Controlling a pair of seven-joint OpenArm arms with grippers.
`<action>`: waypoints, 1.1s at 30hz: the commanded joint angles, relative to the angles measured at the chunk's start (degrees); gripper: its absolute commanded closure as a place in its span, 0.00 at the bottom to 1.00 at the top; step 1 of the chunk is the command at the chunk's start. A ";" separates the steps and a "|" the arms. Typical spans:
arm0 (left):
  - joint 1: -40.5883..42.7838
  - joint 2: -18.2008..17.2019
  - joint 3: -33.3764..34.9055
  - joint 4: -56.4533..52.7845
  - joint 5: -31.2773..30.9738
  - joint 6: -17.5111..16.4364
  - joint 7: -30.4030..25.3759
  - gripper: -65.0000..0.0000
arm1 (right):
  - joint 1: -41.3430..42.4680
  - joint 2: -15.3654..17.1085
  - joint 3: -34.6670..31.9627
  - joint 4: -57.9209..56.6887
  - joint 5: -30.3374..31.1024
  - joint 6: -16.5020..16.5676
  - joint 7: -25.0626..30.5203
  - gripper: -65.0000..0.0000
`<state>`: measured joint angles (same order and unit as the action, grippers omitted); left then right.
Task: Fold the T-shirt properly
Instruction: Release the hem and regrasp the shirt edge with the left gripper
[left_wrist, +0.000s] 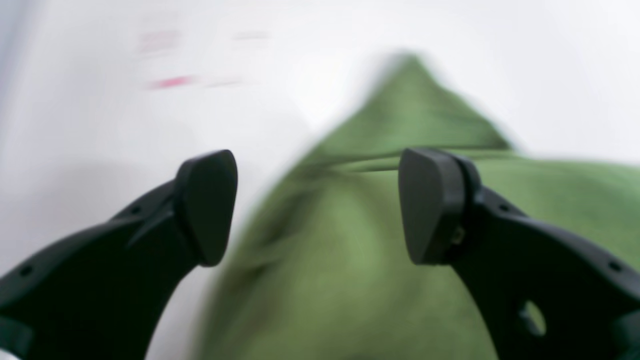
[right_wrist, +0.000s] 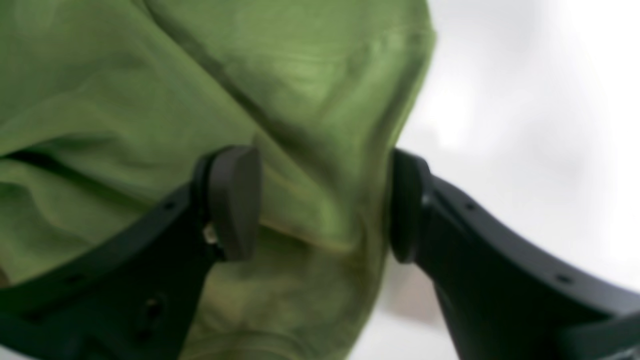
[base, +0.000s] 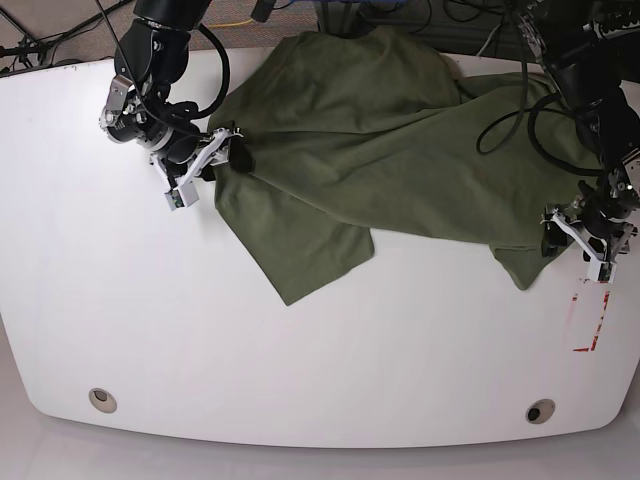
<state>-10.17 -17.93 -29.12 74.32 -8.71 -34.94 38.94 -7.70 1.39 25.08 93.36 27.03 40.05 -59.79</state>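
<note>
The olive-green T-shirt (base: 370, 130) lies crumpled over the far half of the white table (base: 300, 350), with one flap (base: 300, 250) reaching toward the middle. At the shirt's left edge sits my right gripper (base: 205, 165). In the right wrist view this gripper (right_wrist: 320, 205) stands open, with a fold of the shirt (right_wrist: 310, 150) between its pads and the edge of the cloth against the right pad (right_wrist: 405, 205). My left gripper (base: 580, 235) is at the shirt's right corner. In its own blurred view it (left_wrist: 320, 205) is open above the shirt (left_wrist: 350, 260), holding nothing.
A red-and-white label (base: 590, 310) lies on the table near the right edge, also visible as a pink smear (left_wrist: 170, 82). Two round holes (base: 100, 398) (base: 540, 410) sit near the front edge. Cables (base: 500, 110) trail over the shirt at the back right.
</note>
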 joint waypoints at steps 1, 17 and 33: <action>-2.00 -2.33 0.33 -4.13 0.05 0.96 -3.64 0.27 | 0.01 0.50 0.19 0.57 -0.52 -0.05 -0.30 0.54; -9.91 -5.85 6.66 -17.67 0.05 1.05 -7.77 0.27 | 0.01 0.50 0.19 -0.22 -0.26 -0.05 -0.30 0.58; -16.16 -8.75 12.29 -35.42 -0.04 0.96 -15.86 0.27 | 0.36 0.50 0.19 0.22 -0.26 -0.05 -0.21 0.58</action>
<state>-24.60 -25.63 -17.04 39.03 -8.01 -33.50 23.73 -7.42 1.54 25.17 92.62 26.96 40.10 -59.66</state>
